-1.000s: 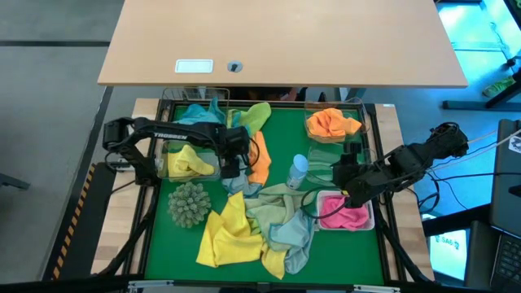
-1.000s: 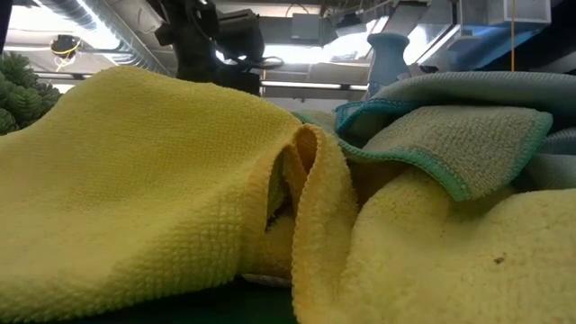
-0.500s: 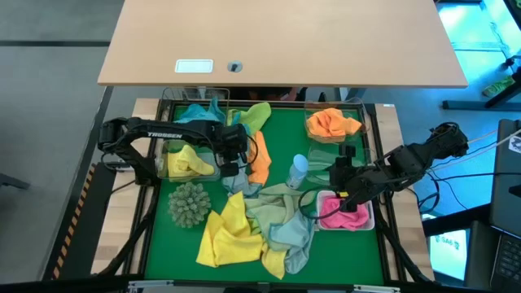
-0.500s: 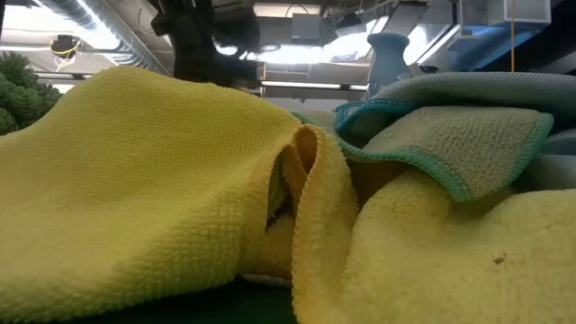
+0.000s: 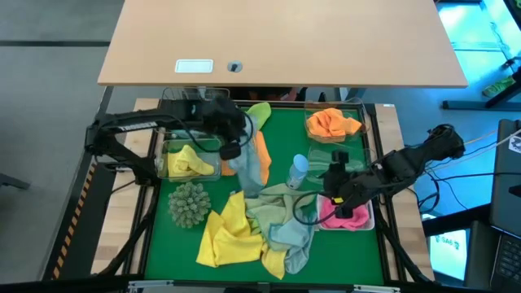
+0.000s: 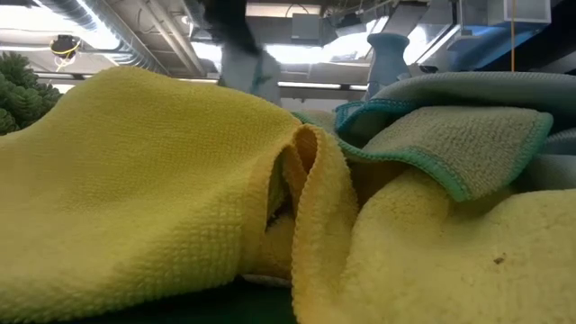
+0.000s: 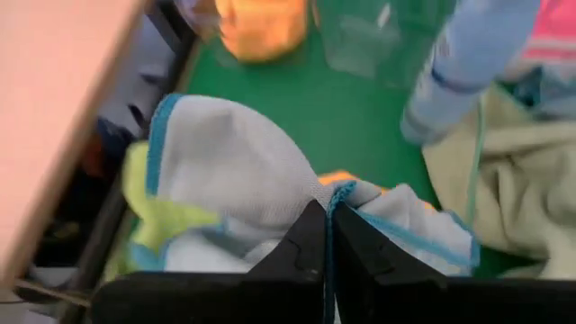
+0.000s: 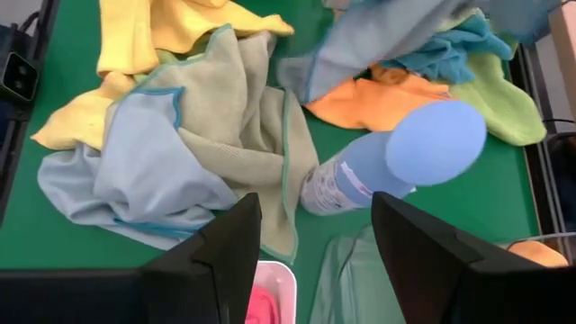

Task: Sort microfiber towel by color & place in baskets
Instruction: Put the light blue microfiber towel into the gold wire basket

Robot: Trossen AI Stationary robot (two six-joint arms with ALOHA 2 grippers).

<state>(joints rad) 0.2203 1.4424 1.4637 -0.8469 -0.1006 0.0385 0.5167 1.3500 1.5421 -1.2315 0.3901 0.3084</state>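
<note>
Your left gripper [image 7: 328,236] has its two dark fingers pinched tight on a fold of the light blue, teal-edged microfiber towel [image 5: 249,164], and the cloth hangs from it above the green mat [image 5: 285,138], draping down over the orange fuzzy cloth [image 5: 262,159] beside the clear bin holding a yellow cloth [image 5: 186,161]. In the wrist view the grip sits right at the hem, so you hold only a thin pinch; a quick swing could pull the fabric out and drop it back onto the pile.

Watch the trailing end. It appears to rest against the orange cloth, and fuzzy fabric clings, so you may drag that one along and carry two colours at once. The lime green cloth [image 5: 258,115] lies just beside the path toward the far clear bin with the blue cloth [image 5: 195,112], which I judge to be the target, and it could snag too.

The hanging length is long compared with the small bin. If you release high, part of the cloth may fall over the rim or land in the yellow bin next to it.

Your right gripper [image 8: 315,256] hovers with its fingers about half open and empty, above the white bin with the pink cloth [image 5: 346,216], close to the small light-blue plastic bottle [image 5: 298,170]. A careless move there could knock the bottle into the heap of yellow, pale green and blue cloths [image 5: 256,232].
</note>
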